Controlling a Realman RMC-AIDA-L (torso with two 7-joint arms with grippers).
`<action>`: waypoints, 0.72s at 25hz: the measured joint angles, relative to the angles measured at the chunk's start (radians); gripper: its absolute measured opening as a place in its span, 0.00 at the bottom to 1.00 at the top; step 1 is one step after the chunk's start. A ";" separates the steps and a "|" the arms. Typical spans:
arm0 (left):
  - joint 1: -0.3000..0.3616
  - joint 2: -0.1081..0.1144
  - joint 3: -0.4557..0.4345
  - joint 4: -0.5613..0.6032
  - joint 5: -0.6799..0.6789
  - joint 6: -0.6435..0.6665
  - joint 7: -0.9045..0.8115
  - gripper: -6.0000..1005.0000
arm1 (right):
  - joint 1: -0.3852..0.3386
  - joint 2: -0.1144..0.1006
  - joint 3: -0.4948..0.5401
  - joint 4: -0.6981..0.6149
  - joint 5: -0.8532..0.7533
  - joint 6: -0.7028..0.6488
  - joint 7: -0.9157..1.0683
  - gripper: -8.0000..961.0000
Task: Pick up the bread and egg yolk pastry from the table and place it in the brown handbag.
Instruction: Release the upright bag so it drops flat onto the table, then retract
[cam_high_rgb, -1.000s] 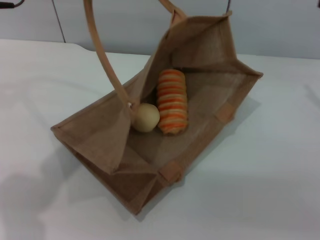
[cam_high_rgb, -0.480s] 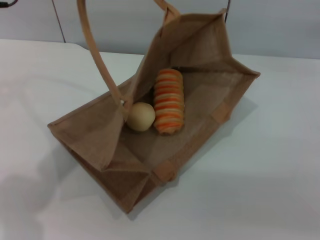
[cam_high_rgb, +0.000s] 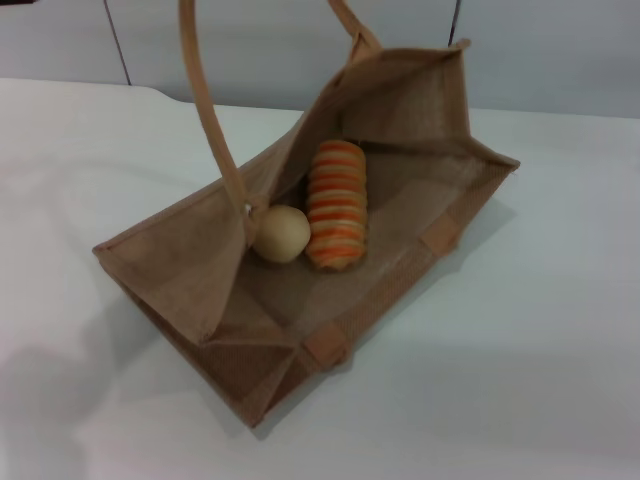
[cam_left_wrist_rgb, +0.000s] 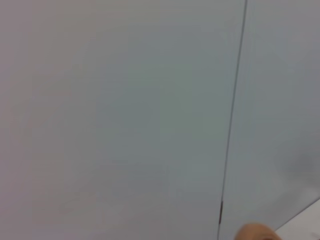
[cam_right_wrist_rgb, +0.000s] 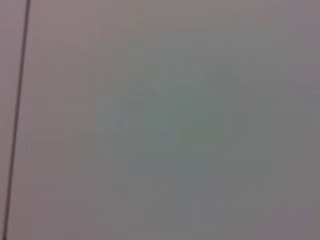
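Already the bread (cam_high_rgb: 337, 203) and egg yolk pastry (cam_high_rgb: 282, 234) lie side by side inside the brown handbag (cam_high_rgb: 400, 270) (task apparently done); neither pincer shows, so I cannot tell their state.

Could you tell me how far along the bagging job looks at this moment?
Both items already lie inside the brown handbag: the bread rests on its floor with the egg yolk pastry right beside it. Nothing remains on the table to collect. Neither gripper is in view, but the left one still seems to hold the bag's handle; the placing looks finished.
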 joint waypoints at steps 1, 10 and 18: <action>0.000 -0.001 -0.002 -0.002 -0.010 -0.001 0.007 0.26 | 0.000 0.000 -0.002 0.001 0.000 0.002 -0.002 0.88; -0.031 0.038 -0.006 -0.104 -0.132 -0.051 0.038 0.65 | 0.015 -0.001 -0.009 0.029 0.007 0.007 -0.064 0.88; -0.030 0.048 -0.006 -0.137 -0.197 -0.062 0.100 0.80 | 0.020 -0.001 -0.009 0.048 0.008 0.006 -0.062 0.88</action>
